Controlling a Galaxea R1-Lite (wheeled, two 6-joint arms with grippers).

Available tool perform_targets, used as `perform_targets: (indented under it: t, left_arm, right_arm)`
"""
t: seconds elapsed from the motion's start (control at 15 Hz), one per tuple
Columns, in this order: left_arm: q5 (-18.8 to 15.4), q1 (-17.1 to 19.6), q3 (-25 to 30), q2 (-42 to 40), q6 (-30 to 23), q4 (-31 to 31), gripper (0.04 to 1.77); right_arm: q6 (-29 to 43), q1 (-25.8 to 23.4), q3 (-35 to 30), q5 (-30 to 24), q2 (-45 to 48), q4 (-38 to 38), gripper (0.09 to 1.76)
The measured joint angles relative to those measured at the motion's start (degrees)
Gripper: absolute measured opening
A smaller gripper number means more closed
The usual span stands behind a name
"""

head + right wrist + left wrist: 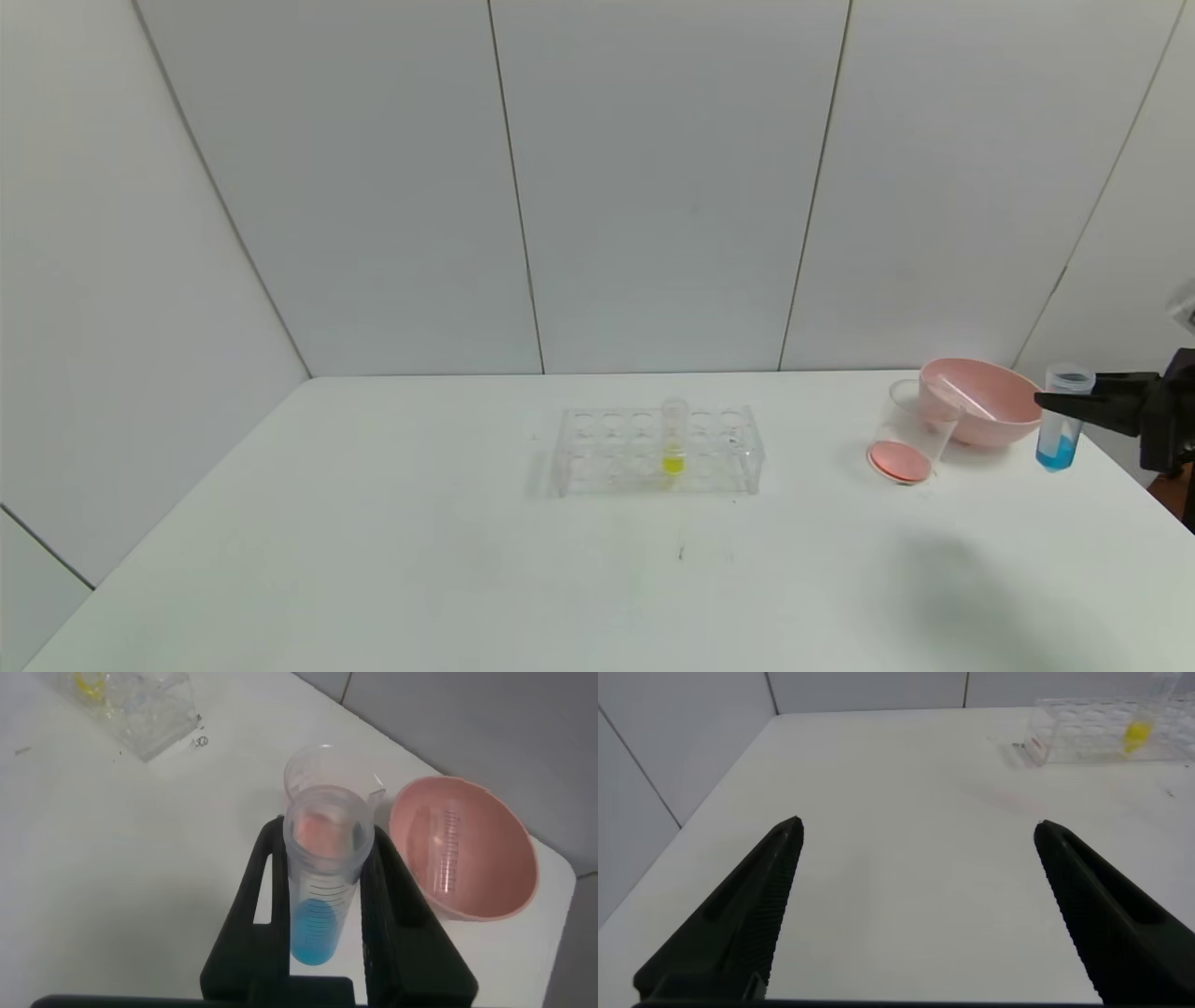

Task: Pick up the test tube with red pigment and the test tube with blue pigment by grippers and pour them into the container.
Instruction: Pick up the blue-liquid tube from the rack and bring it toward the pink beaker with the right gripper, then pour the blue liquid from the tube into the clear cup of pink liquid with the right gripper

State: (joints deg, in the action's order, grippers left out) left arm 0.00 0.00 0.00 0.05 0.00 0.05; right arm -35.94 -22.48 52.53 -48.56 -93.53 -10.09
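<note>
My right gripper (1060,403) is shut on the test tube with blue pigment (1061,429). It holds the tube upright above the table's right edge, just right of the pink bowl. In the right wrist view the black fingers (266,887) clamp the blue tube (322,887) below its rim. The clear container (910,431) stands left of the bowl with pink-red liquid at its bottom; it also shows beyond the tube in the right wrist view (322,765). No tube holding red liquid shows. My left gripper (920,824) is open and empty over bare table.
A pink bowl (980,403) at the back right holds a clear graduated tube (451,854) lying inside. A clear rack (658,450) at the table's middle holds a yellow-liquid tube (674,441). The rack also shows in the left wrist view (1083,737).
</note>
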Motion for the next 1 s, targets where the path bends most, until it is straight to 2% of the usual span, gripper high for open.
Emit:
perform_targets:
  t: [0.27, 0.53, 0.8, 1.0]
  left_arm:
    - [0.0, 0.0, 0.0, 0.0, 0.0, 0.0, 1.76]
    - [0.0, 0.0, 0.0, 0.0, 0.0, 0.0, 1.76]
    - [0.0, 0.0, 0.0, 0.0, 0.0, 0.0, 1.76]
    - [0.0, 0.0, 0.0, 0.0, 0.0, 0.0, 1.76]
  right_arm:
    - [-12.5, 0.1, 17.2, 2.7, -5.5, 22.7, 0.49]
    - [-19.3, 2.2, 38.5, 11.3, -12.8, 42.2, 0.49]
    - [-23.8, 5.1, 54.4, 18.4, -21.4, 54.3, 0.49]
    - [-26.8, 7.5, 60.9, 23.5, -26.1, 57.3, 0.49]
